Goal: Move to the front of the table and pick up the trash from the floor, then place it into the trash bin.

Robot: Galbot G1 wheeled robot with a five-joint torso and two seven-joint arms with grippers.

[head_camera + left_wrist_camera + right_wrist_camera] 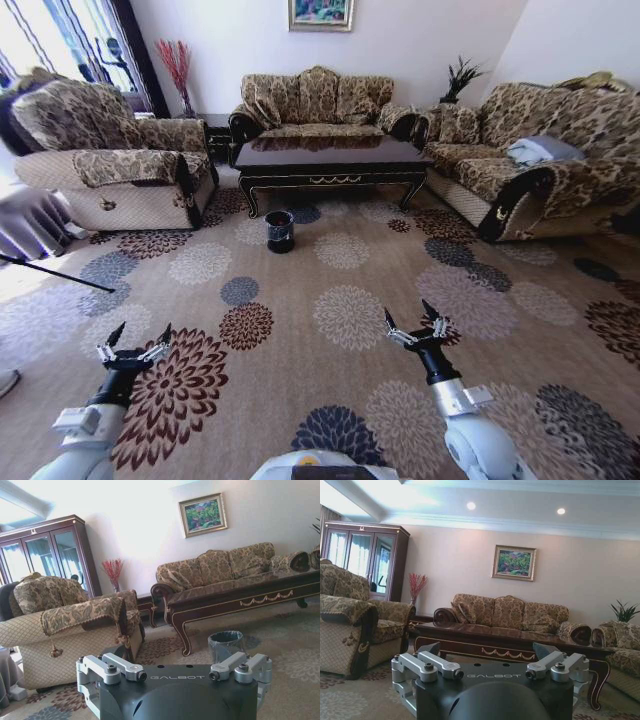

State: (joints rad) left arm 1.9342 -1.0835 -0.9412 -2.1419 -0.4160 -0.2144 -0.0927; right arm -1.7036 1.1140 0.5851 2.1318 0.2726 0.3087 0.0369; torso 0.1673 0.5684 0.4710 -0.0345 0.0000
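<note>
Head view shows both grippers, left gripper (pixel 135 337) and right gripper (pixel 415 319), spread open, empty, high over the floor (pixel 330 380). Ahead, the trash bin (pixel 280 230) stands upright before the table (pixel 330 160), whose long axis runs left to right.

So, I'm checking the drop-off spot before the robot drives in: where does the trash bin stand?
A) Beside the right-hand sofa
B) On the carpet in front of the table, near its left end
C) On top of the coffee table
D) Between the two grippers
B: in the head view the trash bin stands on the floor just before the table, below its left end.
</note>
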